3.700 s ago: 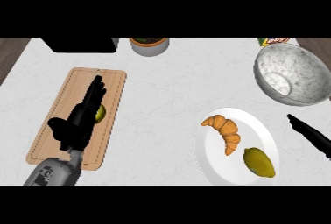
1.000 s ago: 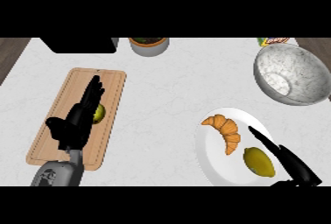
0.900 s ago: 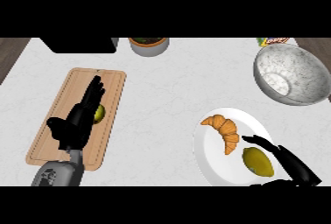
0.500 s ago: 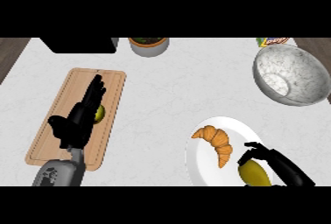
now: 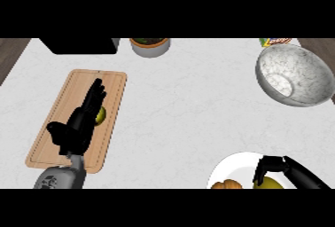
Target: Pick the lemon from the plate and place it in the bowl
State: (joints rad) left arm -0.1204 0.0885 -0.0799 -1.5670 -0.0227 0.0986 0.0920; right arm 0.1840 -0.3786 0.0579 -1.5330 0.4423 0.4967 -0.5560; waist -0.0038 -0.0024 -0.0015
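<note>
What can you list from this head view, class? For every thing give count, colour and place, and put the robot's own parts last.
Round grey marbled bowl: one, grey and white, far right.
Round white plate: one, white, near right, cut by the lower edge.
Yellow lemon: one, yellow, on the plate under the right hand.
Golden-brown croissant: one, brown, on the plate, left of the lemon, mostly cut off.
Wooden cutting board: one, light brown, left.
Yellow-green fruit: one, on the board, partly hidden.
Grey plant pot: one, far middle.
Black box: one, far left.
Yellow packet: one, far right edge.
Left hand: black, fingers straight, over the board.
Right hand: black, fingers curled round the lemon.
</note>
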